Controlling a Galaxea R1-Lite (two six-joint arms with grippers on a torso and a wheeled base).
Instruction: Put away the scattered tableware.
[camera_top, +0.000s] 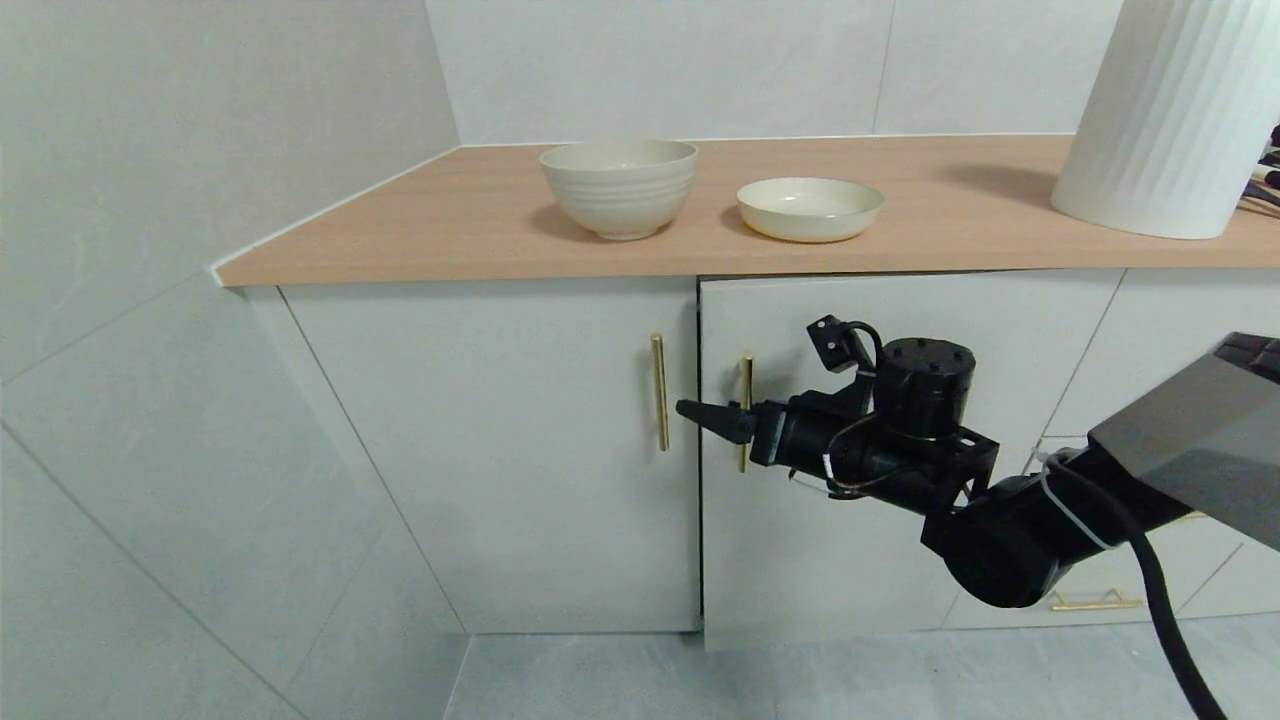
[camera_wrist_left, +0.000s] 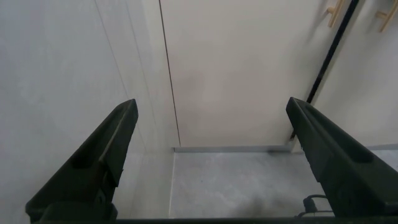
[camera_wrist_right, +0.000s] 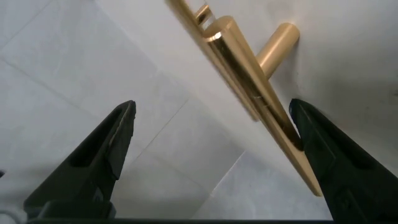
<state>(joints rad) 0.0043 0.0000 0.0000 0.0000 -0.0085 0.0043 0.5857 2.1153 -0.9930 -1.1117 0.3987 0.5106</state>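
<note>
On the wooden counter (camera_top: 420, 225) stand a deep cream bowl (camera_top: 618, 187) and, to its right, a shallow cream dish (camera_top: 810, 208). Below them my right gripper (camera_top: 712, 418) is open at the gold handle (camera_top: 745, 410) of the right cabinet door (camera_top: 850, 560). In the right wrist view that handle (camera_wrist_right: 249, 93) runs slantwise between the open fingers (camera_wrist_right: 93, 168), close to one of them. The right door stands slightly ajar. My left gripper (camera_wrist_left: 211, 162) is open with nothing between its fingers, held level, back from the cabinet.
The left cabinet door (camera_top: 500, 450) is closed, with its own gold handle (camera_top: 659, 392). A tall white ribbed container (camera_top: 1170, 110) stands at the counter's right end. Tiled wall closes off the left side. A drawer pull (camera_top: 1085, 602) shows low at right.
</note>
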